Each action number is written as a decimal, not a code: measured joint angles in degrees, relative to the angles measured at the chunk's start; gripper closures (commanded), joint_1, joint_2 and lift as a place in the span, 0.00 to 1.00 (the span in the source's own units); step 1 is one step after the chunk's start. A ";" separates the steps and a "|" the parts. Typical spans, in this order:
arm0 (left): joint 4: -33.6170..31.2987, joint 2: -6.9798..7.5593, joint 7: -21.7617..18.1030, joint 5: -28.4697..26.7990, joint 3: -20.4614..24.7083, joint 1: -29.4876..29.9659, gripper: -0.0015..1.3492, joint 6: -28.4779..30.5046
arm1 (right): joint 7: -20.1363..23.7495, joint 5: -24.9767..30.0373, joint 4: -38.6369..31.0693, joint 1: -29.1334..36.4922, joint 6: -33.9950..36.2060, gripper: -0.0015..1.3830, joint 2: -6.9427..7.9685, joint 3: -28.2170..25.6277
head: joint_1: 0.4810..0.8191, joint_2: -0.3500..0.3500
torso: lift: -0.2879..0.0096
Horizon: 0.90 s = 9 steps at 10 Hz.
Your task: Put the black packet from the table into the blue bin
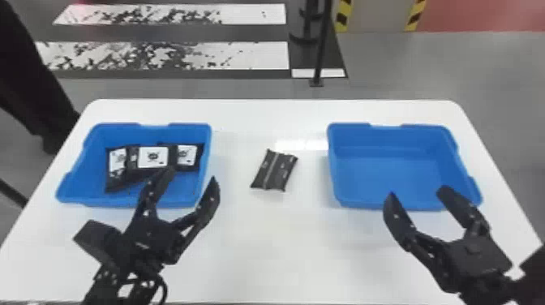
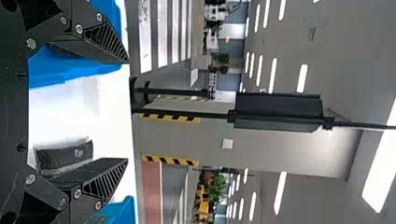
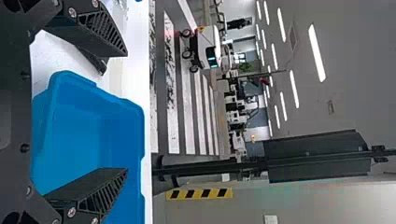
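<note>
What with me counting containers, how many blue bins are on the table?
2: one blue bin on the left of the table, holding packets; the other bin on the right.

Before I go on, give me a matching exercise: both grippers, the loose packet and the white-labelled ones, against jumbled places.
1. Loose black packet
2. Left gripper
3. Right gripper
4. White-labelled packets

A. Inside the left-hand bin
B. Open, near the right-hand bin
C. On the table, between the bins
D. Open, near the left-hand bin

Pairs: 1-C, 2-D, 3-B, 4-A
</note>
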 measured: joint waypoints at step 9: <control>18.60 -2.19 -6.17 -14.21 -11.39 -25.50 0.19 21.81 | 0.00 0.19 0.37 -0.56 0.00 0.10 0.05 0.06 | 0.63 0.19 | 0.60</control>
